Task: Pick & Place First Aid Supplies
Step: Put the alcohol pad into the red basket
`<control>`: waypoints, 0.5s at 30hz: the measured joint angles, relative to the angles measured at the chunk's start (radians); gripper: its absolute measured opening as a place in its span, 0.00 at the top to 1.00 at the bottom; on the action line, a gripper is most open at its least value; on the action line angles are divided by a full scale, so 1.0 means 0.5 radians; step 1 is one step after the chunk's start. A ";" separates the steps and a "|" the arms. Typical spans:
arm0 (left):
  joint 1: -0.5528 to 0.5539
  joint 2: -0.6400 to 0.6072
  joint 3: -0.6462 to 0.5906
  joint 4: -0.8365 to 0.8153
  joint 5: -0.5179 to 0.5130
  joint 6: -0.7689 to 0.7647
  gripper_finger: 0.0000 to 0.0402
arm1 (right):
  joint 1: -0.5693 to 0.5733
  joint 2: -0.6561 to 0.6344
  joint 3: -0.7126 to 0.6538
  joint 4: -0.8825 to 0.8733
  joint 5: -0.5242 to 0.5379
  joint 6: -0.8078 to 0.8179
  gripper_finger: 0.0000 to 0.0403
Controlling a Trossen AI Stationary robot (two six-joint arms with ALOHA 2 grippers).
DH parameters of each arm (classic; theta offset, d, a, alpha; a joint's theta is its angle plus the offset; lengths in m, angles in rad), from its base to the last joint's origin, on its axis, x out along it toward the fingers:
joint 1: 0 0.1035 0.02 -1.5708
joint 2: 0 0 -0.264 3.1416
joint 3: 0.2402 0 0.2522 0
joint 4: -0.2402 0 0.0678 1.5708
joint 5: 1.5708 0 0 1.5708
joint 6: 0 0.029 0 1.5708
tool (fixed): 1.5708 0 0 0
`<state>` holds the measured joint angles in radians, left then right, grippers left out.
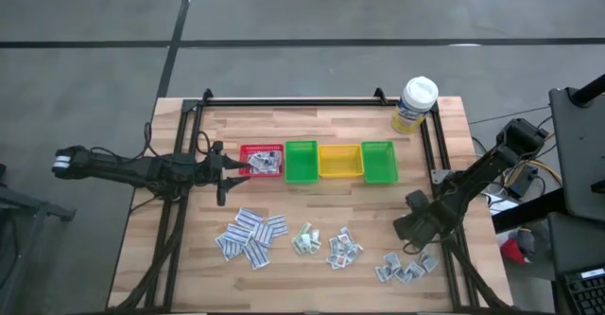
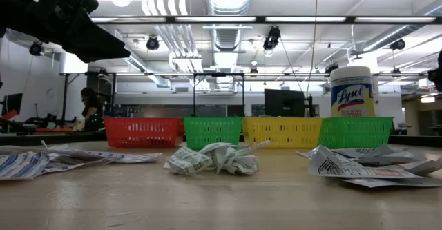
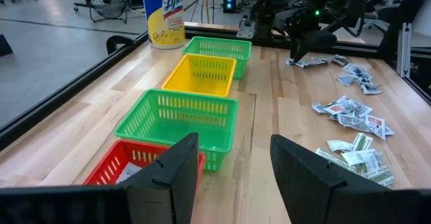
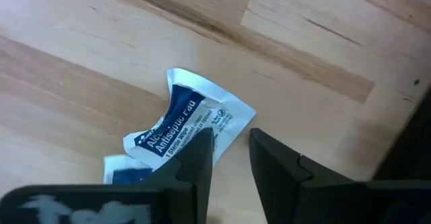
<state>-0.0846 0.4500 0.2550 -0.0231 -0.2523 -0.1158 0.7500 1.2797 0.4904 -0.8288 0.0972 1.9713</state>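
Packets (image 1: 250,236) sit in four sorted piles along the lower part of the high view, so each pile can go to its own bin. Right hand (image 4: 225,158) is low over the lower-right pile, fingers narrow around the edge of an antiseptic wipe (image 4: 190,120), not clearly gripping yet. Left hand (image 3: 232,173) hovers partly open, empty, above the red bin (image 1: 261,161), which already holds some.
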 joint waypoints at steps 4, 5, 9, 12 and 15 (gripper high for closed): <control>0.000 0.000 0.000 0.000 0.000 0.000 0.55 | 0.000 0.006 -0.002 -0.006 0.033 -0.005 0.84; -0.001 0.000 0.000 0.000 0.000 0.000 0.55 | 0.000 0.007 -0.002 -0.008 0.045 -0.006 0.85; 0.000 0.000 0.000 0.000 0.001 0.000 0.56 | -0.003 0.018 -0.002 -0.012 0.108 -0.014 0.91; -0.001 0.000 0.000 0.000 0.001 0.000 0.56 | -0.004 0.019 -0.003 -0.019 0.135 -0.029 0.95; 0.000 0.000 0.000 0.000 0.000 0.000 0.55 | -0.004 0.020 -0.004 -0.030 0.153 -0.035 0.97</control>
<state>-0.0845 0.4500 0.2550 -0.0231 -0.2522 -0.1158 0.7483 1.2896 0.4885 -0.8436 0.1738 1.9537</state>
